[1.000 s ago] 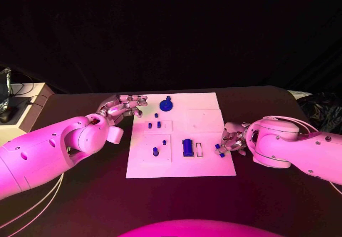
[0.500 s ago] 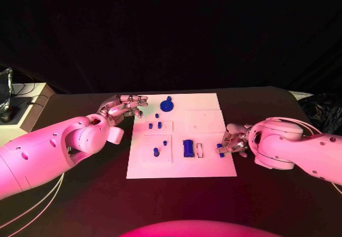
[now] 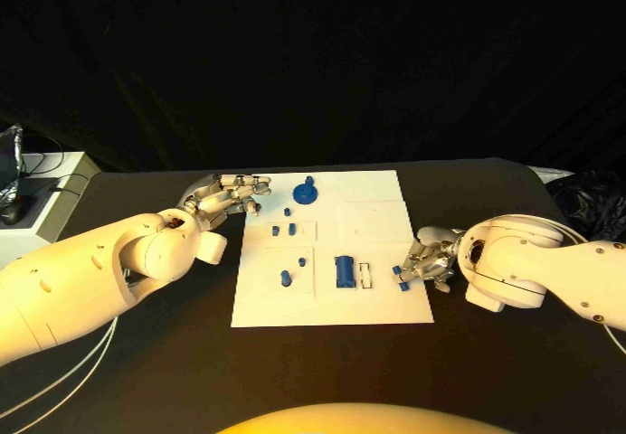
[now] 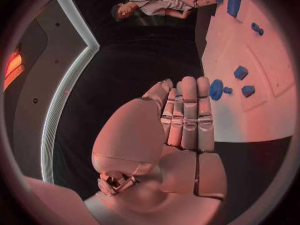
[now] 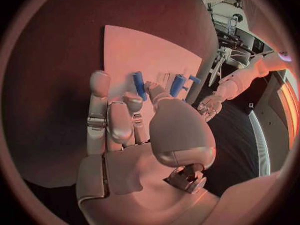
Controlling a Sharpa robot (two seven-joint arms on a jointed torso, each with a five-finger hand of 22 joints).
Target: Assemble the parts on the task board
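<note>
Black table (image 3: 156, 353) bore task board (image 3: 378, 312) | small blue peg (image 3: 404, 283) was pinched by right hand (image 3: 428, 262); left hand (image 3: 235, 194) was held empty, fingers together

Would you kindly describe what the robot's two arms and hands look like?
Both arms are bulky, with smooth, rounded white shells. The left arm has a small dark opening near its wrist and thin pale cables trailing beneath it. The right arm shows a few small dark dots on its shell. The left hand and right hand are silver metal with segmented fingers.
</note>
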